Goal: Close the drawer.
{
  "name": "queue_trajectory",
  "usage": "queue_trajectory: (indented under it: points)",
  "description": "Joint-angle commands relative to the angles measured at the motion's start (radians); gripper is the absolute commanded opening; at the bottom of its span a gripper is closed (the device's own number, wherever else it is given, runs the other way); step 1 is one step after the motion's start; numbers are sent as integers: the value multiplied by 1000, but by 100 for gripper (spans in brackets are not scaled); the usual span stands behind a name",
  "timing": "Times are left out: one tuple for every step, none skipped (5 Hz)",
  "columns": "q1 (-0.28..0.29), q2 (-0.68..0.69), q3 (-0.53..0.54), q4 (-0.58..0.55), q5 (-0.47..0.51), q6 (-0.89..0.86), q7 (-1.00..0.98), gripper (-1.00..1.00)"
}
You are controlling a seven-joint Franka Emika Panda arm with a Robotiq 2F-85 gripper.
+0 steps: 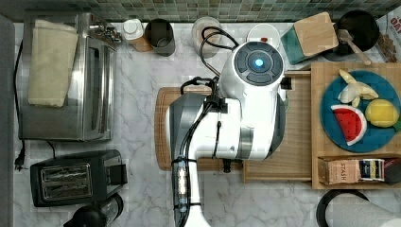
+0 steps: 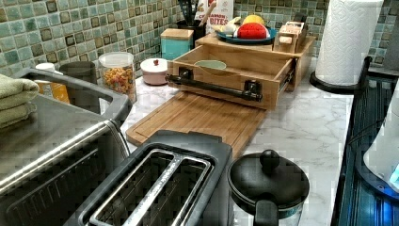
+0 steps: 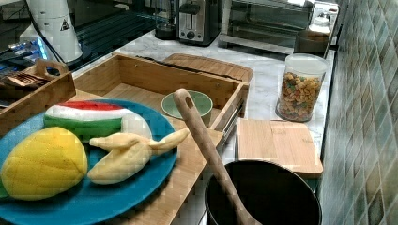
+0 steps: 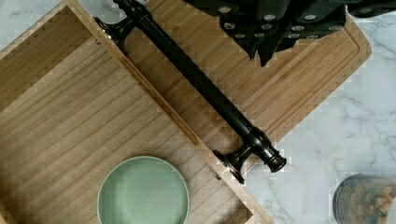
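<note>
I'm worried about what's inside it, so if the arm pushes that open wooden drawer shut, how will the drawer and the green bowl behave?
The drawer looks stiff, solid wood, so it should probably slide as one piece rather than flex. Its black handle is a round bar, so a push there might slip off. The green bowl sits loose on the smooth floor and may slide or rattle if the push is quick.

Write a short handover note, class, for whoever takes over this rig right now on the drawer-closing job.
Gripper: hangs above the cutting board just in front of the handle, touching nothing; its fingers are shut.
Drawer: pulled well out from under the shelf, its front over the cutting board. A green bowl sits inside.
Done: nothing yet; the drawer is open.
Left: bring the gripper against the handle or drawer front and push it in under the shelf until it is flush.
</note>
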Motion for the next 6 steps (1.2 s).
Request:
queue_trajectory:
  points:
    - [2,-16,4,-47,10,38,-41,-100]
    - [12,-22,19,-82,34,83,-133,-100]
    - [37,-51,46,-166,54,197,-213,-100]
    - [68,-53,75,-216,56,289,-302,-100]
    - [82,-21,103,-193,48,267,-306,-100]
    - [94,-22,104,-230,39,287,-425,-100]
